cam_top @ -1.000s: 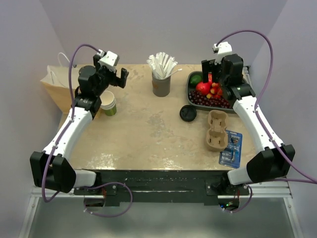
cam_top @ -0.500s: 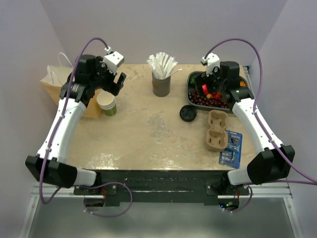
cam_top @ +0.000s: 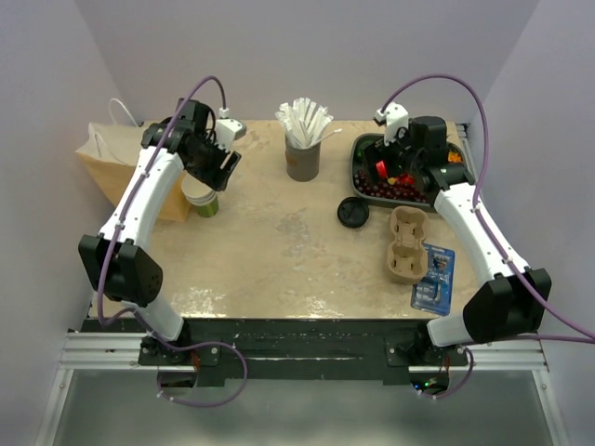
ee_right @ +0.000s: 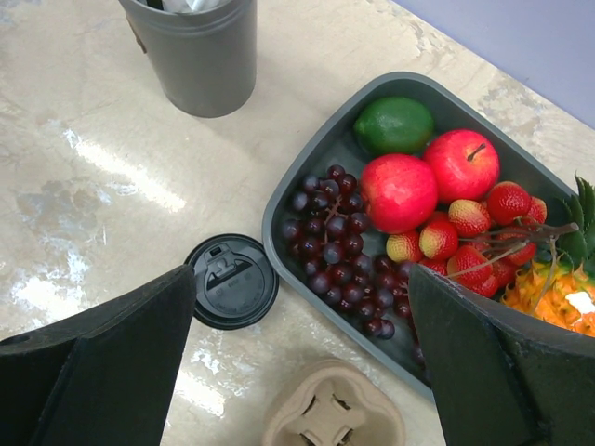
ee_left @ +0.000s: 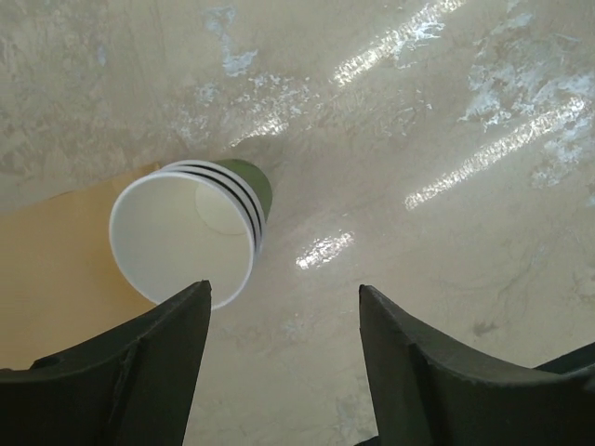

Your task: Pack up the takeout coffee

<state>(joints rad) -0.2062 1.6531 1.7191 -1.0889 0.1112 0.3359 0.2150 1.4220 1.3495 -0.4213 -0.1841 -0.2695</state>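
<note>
A stack of takeout coffee cups [cam_top: 204,199] stands at the table's left, green with a cream band, lidless and empty inside [ee_left: 181,237]. A round black lid [cam_top: 352,212] lies flat on the table beside the fruit tray [ee_right: 231,281]. My left gripper [cam_top: 219,167] hovers almost directly above the cups. It is open [ee_left: 284,290], with only bare table between the fingers and the top cup's rim next to the left finger [ee_left: 153,358]. My right gripper [cam_top: 394,163] is open above the tray's left side, with the lid beside its left finger.
A brown paper bag [cam_top: 113,163] stands at the left edge, just left of the cups. A grey cup of white straws [cam_top: 302,154] is at back centre. The grey fruit tray [ee_right: 279,200] sits at back right, with a cardboard cup carrier [cam_top: 406,243] and a blue packet [cam_top: 434,279] nearer.
My left arm has swung in and come down close over the cups, its jaws narrowing somewhat. My right gripper has shifted a little left over the tray.
</note>
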